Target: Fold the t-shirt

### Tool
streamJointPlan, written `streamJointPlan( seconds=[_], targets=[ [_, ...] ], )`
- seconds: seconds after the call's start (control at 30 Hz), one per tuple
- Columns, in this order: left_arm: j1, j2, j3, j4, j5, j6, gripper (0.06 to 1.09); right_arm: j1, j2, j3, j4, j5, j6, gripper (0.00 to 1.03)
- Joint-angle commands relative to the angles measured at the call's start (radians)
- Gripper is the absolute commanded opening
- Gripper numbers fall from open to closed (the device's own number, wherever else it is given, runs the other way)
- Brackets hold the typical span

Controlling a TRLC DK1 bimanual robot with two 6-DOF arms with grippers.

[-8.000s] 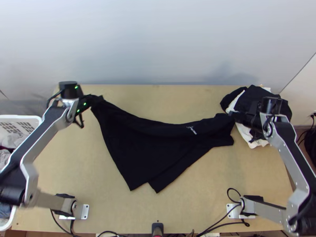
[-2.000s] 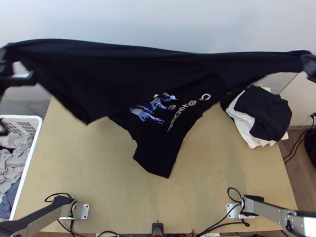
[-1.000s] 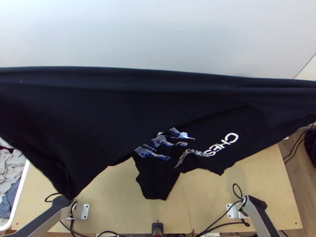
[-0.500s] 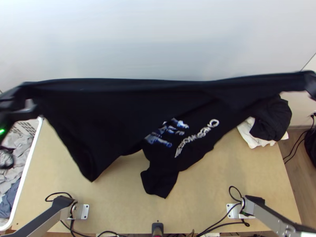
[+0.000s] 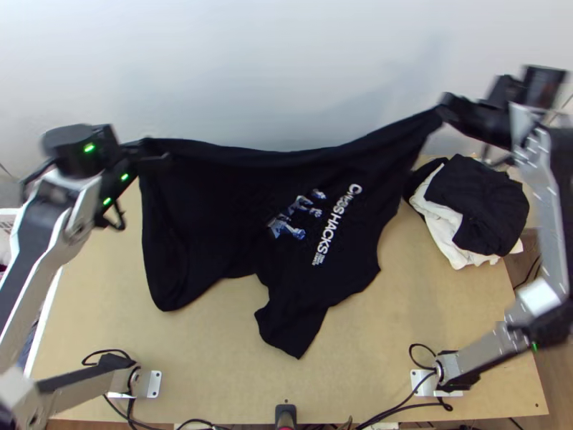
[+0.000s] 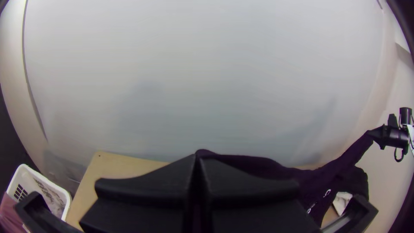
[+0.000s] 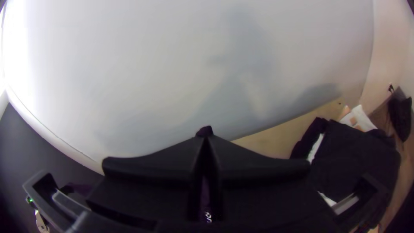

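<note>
The black t-shirt [image 5: 215, 208] hangs stretched between both grippers in the top view, its printed front showing and its lower part drooping over the table. At its upper left corner, my left gripper [image 5: 154, 154] is shut on the cloth. My right gripper [image 5: 444, 111] is shut on the opposite upper corner, held higher in the picture. In the left wrist view a bit of shirt [image 6: 258, 164] emerges from between the closed fingers of the left gripper [image 6: 197, 159]. A small tip of shirt [image 7: 204, 131] pokes out at the right gripper [image 7: 205, 140].
A stack of folded black and white clothes [image 5: 480, 208] lies at the table's right edge. The white laundry basket [image 6: 60, 190] stands past the table's left side. Bare wooden table [image 5: 215, 358] shows in front of the shirt.
Both grippers lifted the shirt from the table and spread it high across the picture. Since half a second ago they have come closer together, and the shirt's upper edge now sags between them.
</note>
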Motion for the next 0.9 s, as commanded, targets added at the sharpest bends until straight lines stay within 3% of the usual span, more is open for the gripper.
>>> streamJointPlan(
  seconds=[0.0, 0.27, 0.6, 0.73, 0.8, 0.87],
  targets=[
    [0.094, 0.254, -0.010, 0.201, 0.031, 0.000, 0.10, 0.068, 0.351, 0.229, 0.034, 0.024, 0.048, 0.03],
    [0.191, 0.521, 0.046, 0.350, 0.031, -0.005, 0.10, 0.111, 0.554, 0.278, 0.081, 0.095, 0.054, 0.03],
    [0.241, 0.709, 0.069, 0.427, 0.032, -0.100, 0.14, 0.146, 0.640, 0.271, 0.091, 0.103, 0.025, 0.04],
    [0.232, 0.729, 0.093, 0.344, 0.032, -0.135, 0.64, 0.160, 0.640, 0.260, 0.089, 0.101, 0.035, 0.50],
    [0.229, 0.728, 0.106, 0.296, 0.045, -0.138, 0.80, 0.163, 0.634, 0.260, 0.080, 0.073, 0.051, 0.73],
    [0.235, 0.715, 0.122, 0.250, 0.066, -0.161, 0.89, 0.163, 0.621, 0.257, 0.072, 0.024, 0.074, 0.93]
  ],
)
